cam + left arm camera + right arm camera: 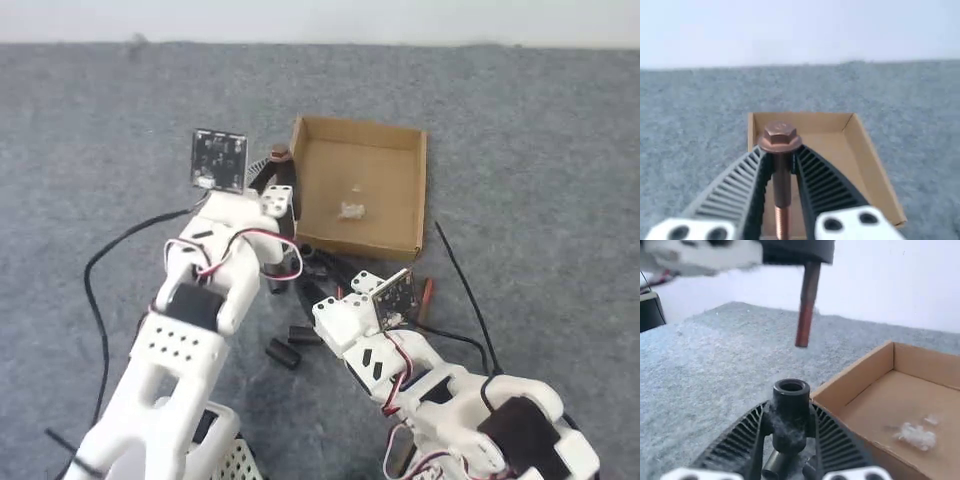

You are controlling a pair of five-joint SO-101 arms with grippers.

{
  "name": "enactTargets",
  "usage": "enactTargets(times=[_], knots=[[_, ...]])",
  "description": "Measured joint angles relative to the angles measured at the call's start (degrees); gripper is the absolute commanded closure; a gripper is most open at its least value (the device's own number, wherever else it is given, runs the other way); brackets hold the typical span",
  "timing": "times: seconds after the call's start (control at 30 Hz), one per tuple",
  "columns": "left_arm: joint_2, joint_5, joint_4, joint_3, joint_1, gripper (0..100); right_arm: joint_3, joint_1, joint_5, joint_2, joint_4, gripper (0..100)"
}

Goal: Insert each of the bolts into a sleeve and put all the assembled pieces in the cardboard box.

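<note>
My left gripper (780,154) is shut on a copper bolt (780,138), hex head up and shank hanging down. In the high view this gripper (279,172) sits at the left edge of the cardboard box (421,190). My right gripper (790,409) is shut on a black sleeve (790,401) held upright with its bore facing up. The bolt's shank (807,305) hangs above the sleeve, apart from it and slightly to one side. The right gripper (314,267) is just in front of the box's near wall.
Several loose black sleeves (283,352) lie on the grey carpet between the arms, and another copper bolt (427,298) lies right of the right wrist. The box (856,380) holds only a bit of white fluff (914,433). Cables trail on both sides.
</note>
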Motion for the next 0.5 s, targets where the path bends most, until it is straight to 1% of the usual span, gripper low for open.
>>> enactTargets(times=[0.23,0.43,0.5], knots=[[-6.4,0.0,0.0,4.2,0.2,99,0.0,-0.2,0.0,0.0,3.5,99.3],[-7.0,0.1,0.0,7.3,3.3,99,0.0,-0.3,0.0,0.0,3.6,99.3],[-7.0,0.0,-2.1,8.9,3.6,99,0.0,-0.7,0.0,0.0,3.6,99.3]])
